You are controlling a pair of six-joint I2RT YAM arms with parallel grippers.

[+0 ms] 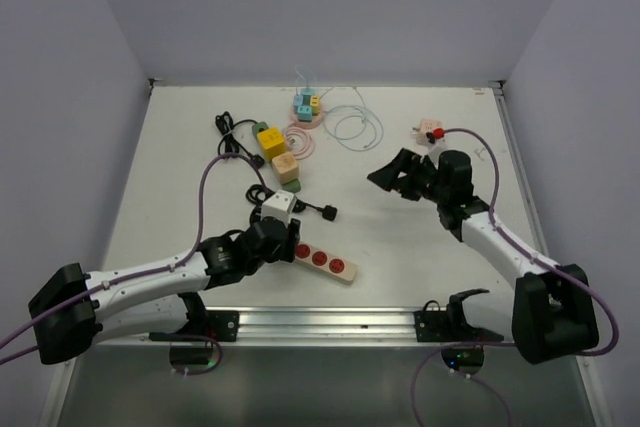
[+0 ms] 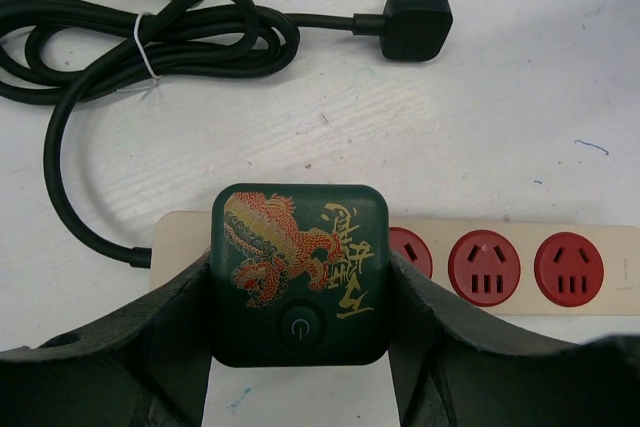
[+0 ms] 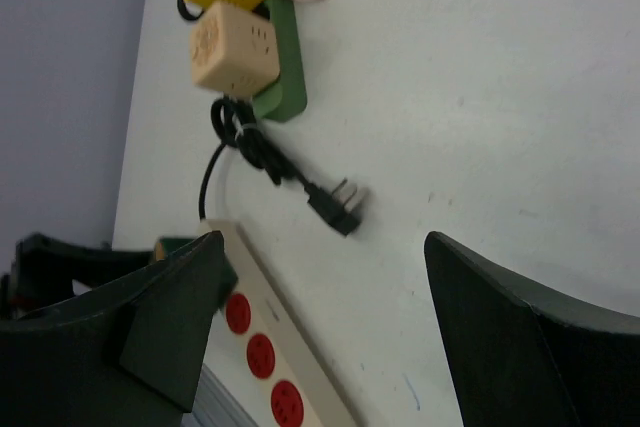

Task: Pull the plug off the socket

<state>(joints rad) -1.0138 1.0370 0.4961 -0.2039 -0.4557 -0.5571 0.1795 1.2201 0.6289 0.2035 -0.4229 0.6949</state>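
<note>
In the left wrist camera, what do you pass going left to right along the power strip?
The black cord → green dragon plug → half-hidden red socket → second red socket → third red socket.

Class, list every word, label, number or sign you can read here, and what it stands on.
Power sign, circle with stroke: on the button of the dark green plug.
Gold brush characters beside the dragon on that plug: too stylised to read.
Small mark at the right end of the power strip: too small to read.

Plug [image 2: 298,287]: dark-green plastic, satin, gold-red print. Power strip [image 2: 523,269]: cream plastic, smooth. Table [image 2: 500,127]: white, matt, scuffed.
</note>
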